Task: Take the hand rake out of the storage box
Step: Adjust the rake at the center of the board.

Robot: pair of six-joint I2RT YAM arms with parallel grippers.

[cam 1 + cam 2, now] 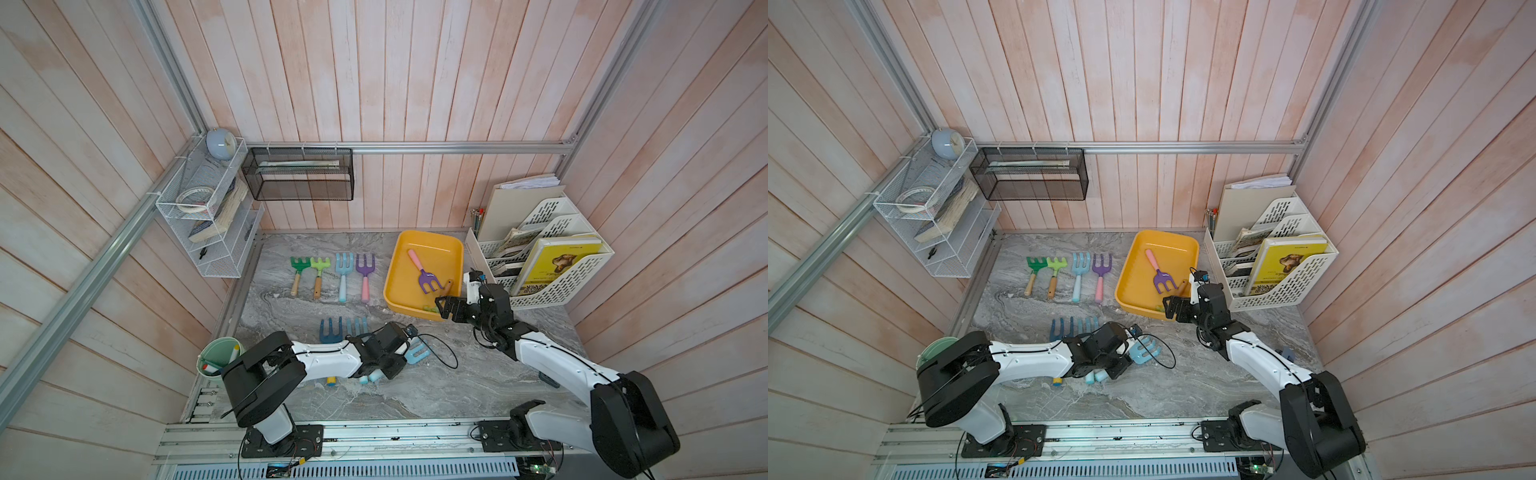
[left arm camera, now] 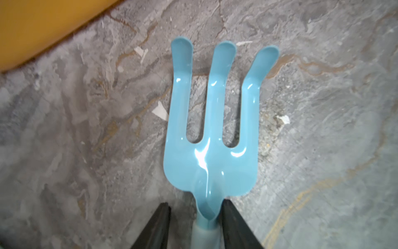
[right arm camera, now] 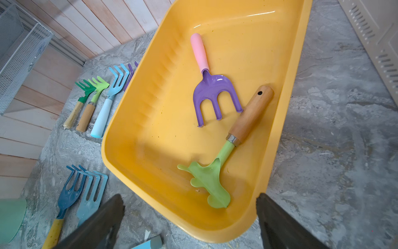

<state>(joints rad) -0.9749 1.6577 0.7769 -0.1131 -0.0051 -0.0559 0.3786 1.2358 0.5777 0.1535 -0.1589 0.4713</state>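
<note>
Hovering over the 5 o'clock corner of the yellow storage box (image 3: pixel 150 107), the right gripper (image 1: pixel 441 308) has its claw spread wide and empty. The green hand rake (image 3: pixel 210 181) lies in that corner, with the purple hand rake (image 3: pixel 212 90) at its 11 o'clock. The left gripper (image 2: pixel 195 205) straddles the light blue rake (image 2: pixel 210 163) neck on the tabletop (image 1: pixel 415 386); one finger touches, the other shows a gap, so can't tell if it grips.

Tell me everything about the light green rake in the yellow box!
The light green rake lies on the floor of the yellow storage box, near a corner. Its head fans into wavy lobes; a thin green neck joins a silver collar and a wooden handle with a dark hole near its end. The handle sits by the box wall, close to the purple rake and its tines. The open right gripper hovers over it, not touching.
</note>
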